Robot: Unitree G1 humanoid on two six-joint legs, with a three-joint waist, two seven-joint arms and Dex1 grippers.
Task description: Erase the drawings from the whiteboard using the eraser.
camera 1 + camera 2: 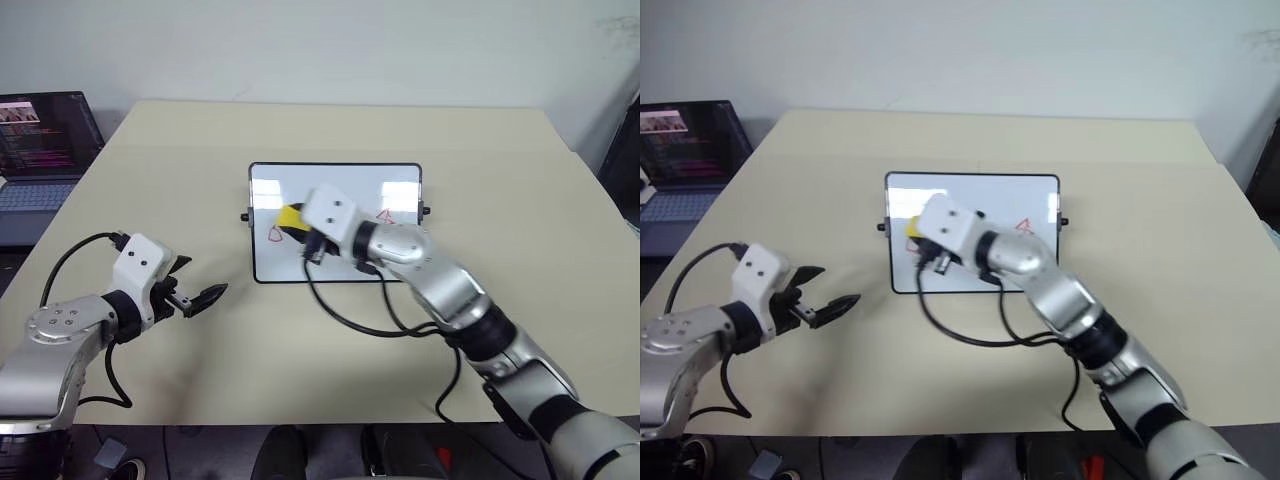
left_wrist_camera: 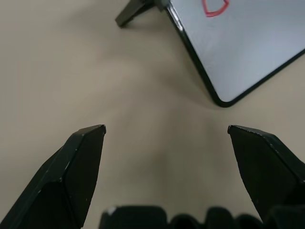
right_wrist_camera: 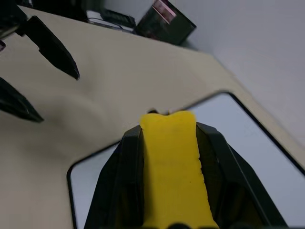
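Right tool (image 3: 167, 143) squeezing the yellow eraser (image 3: 172, 167) over the whiteboard (image 1: 400, 180), likely to rub off red drawings (image 1: 276, 234). Left tool (image 1: 205, 297) wide, holding nothing, waiting beside on the bench (image 1: 500, 200).

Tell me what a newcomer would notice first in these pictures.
The right end effector holds a small oblong yellow eraser above the glossy white black-framed whiteboard at mid-table. A red marker drawing sits near the board's left edge. The left end effector hangs open over the beige table.
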